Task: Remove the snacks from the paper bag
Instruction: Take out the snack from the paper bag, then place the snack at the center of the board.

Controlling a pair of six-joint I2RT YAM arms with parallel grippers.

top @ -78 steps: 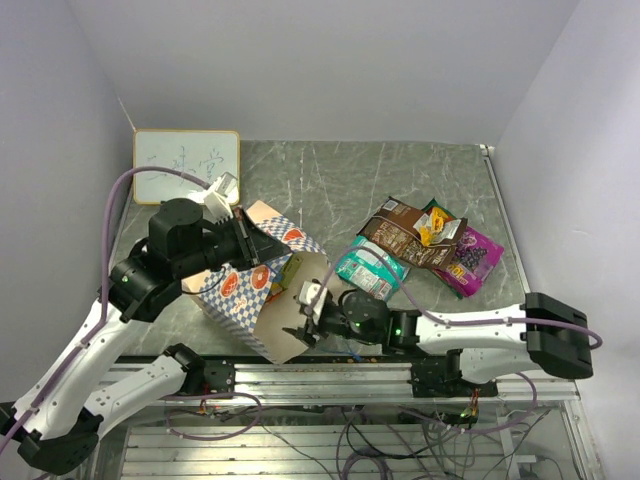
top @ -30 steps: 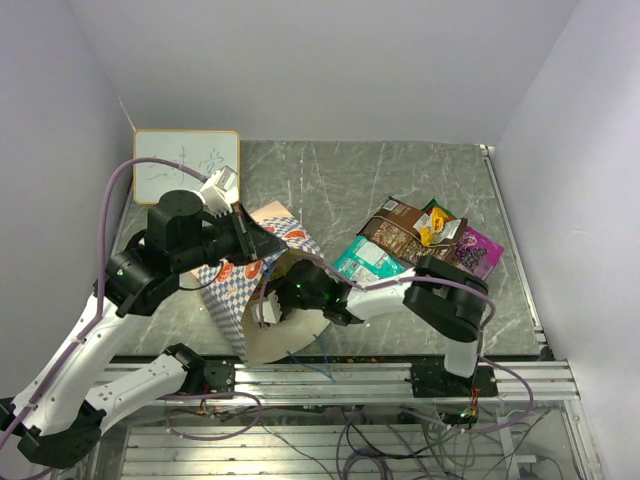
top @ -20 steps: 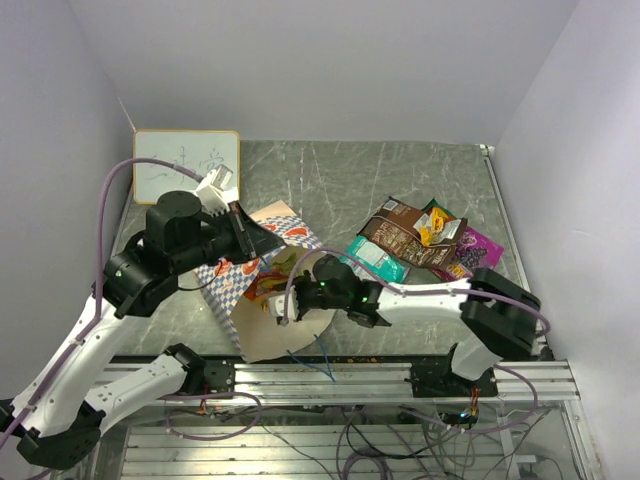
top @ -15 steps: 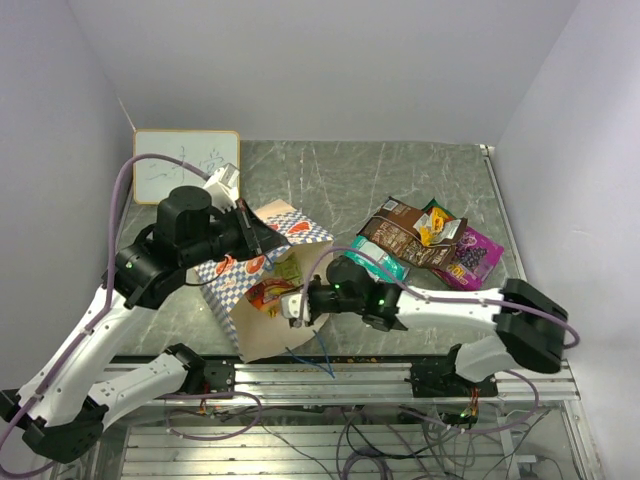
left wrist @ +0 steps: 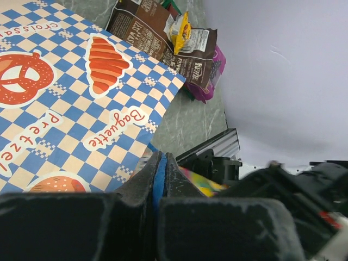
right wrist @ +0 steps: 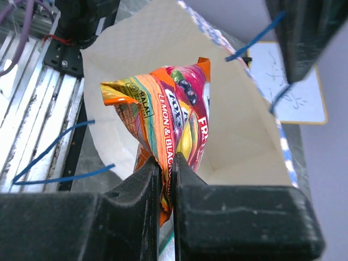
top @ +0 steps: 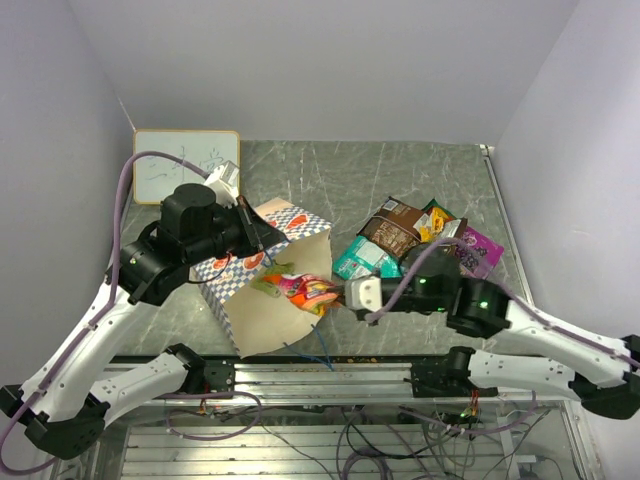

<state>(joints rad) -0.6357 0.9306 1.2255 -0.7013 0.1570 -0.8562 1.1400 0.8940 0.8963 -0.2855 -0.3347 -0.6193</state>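
Observation:
The paper bag [top: 262, 300] lies on its side, checkered band up, mouth facing the near right. My left gripper [top: 262, 238] is shut on its upper blue cord handle; in the left wrist view a blue strip of the bag sits pinched between the jaws of my left gripper [left wrist: 160, 163], above the checkered side [left wrist: 65, 98]. My right gripper [top: 348, 294] is shut on an orange-red candy packet [top: 308, 291] just outside the bag's mouth. The right wrist view shows the packet [right wrist: 171, 109] hanging from my right gripper [right wrist: 167, 168] in front of the bag's cream inside [right wrist: 239, 119].
Other snacks lie piled right of the bag: a teal-green chip bag [top: 363, 260], a brown bag [top: 396, 230], a purple packet [top: 480, 250]. A whiteboard [top: 185, 160] stands at the back left. The bag's other blue cord handle [top: 316, 350] trails over the table's near edge.
My right gripper has drawn back to the right, out of the bag's mouth, bringing the orange-red candy packet with it. The left gripper still holds the bag's blue cord handle, lifted slightly.

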